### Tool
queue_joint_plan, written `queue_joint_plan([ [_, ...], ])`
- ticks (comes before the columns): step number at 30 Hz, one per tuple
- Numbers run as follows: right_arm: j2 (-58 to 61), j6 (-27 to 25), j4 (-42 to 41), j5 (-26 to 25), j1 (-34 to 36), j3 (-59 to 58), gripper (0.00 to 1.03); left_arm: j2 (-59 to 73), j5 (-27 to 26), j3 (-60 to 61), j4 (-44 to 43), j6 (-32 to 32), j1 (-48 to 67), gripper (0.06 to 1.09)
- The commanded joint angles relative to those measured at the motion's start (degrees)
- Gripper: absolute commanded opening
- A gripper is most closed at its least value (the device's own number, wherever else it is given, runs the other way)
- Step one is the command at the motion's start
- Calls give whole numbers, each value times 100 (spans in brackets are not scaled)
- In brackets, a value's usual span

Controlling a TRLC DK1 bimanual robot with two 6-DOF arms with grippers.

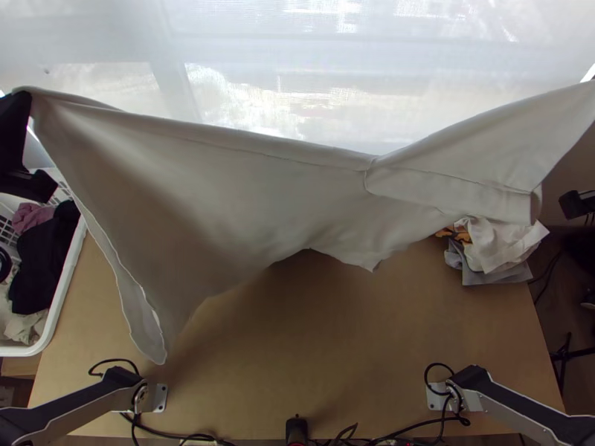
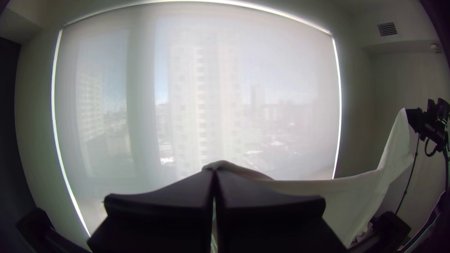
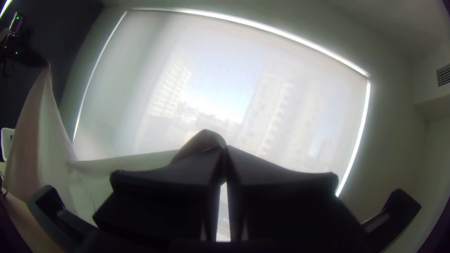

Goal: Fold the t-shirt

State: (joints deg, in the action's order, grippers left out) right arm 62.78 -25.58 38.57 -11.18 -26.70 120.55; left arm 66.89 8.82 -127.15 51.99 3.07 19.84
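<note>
A light, off-white t-shirt (image 1: 223, 186) hangs stretched between the grippers above the table, its lower edge uneven and one long flap drooping at the left. In the top view my left gripper (image 1: 27, 95) is at the upper left, shut on a corner of the shirt; its closed fingers pinch cloth in the left wrist view, where the gripper (image 2: 214, 172) shows again. A black part of my right gripper (image 1: 576, 204) stands at the right edge. In the right wrist view, that gripper (image 3: 224, 151) is shut on another end of the shirt (image 3: 126, 161). Which parts are pinched I cannot tell.
A white basket (image 1: 65, 286) of clothes stands left of the table (image 1: 312, 357). A small pile of cloth (image 1: 494, 245) lies at the table's right side, partly under the hanging shirt. Cables (image 1: 401, 427) run along the near edge, and a window blind (image 1: 245, 37) is behind.
</note>
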Motion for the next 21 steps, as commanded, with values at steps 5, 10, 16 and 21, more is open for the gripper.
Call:
queue_joint_plan([
  [5, 586, 80, -438, -7, -195, 979, 2, -27, 401, -46, -839, 185, 135, 9],
  [10, 603, 212, -868, -7, -292, 997, 2, 43, 639, -73, -1402, 361, 135, 9],
  [16, 603, 677, -1053, -60, -275, 1269, 2, 69, 929, -73, -1507, 493, 126, 9],
  [21, 498, 335, -1642, -69, -239, 1322, 2, 78, 1078, -11, -1437, 598, 126, 9],
])
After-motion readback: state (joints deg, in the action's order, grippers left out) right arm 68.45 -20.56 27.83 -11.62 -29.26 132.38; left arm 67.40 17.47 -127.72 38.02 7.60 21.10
